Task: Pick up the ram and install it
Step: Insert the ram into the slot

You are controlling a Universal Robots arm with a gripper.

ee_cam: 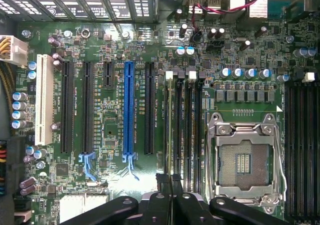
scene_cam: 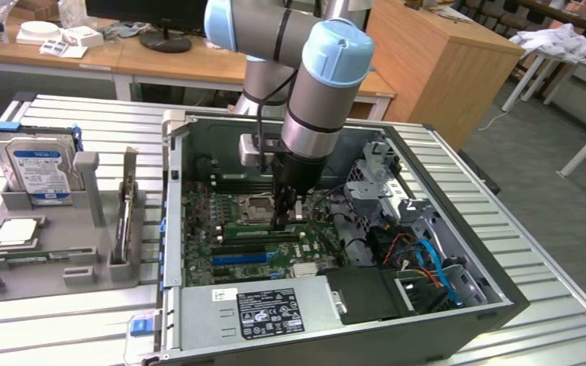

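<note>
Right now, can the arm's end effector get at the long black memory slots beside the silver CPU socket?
Probably yes: the end effector hangs just above those long black memory slots, the grey computer case is open, and nothing visibly lies between.

Open black metal computer case (scene_cam: 426,328) on slatted silver metal table (scene_cam: 69,328). Grey plastic parts tray (scene_cam: 59,278) on table, at exterior view's left of case. Silver blue-labelled hard drive (scene_cam: 37,171) upright at tray's far end. Green motherboard (scene_cam: 207,221) in case. Square silver processor socket (scene_cam: 255,206) mid-board. Silver-grey power supply box (scene_cam: 268,309) at case's near end.
</note>
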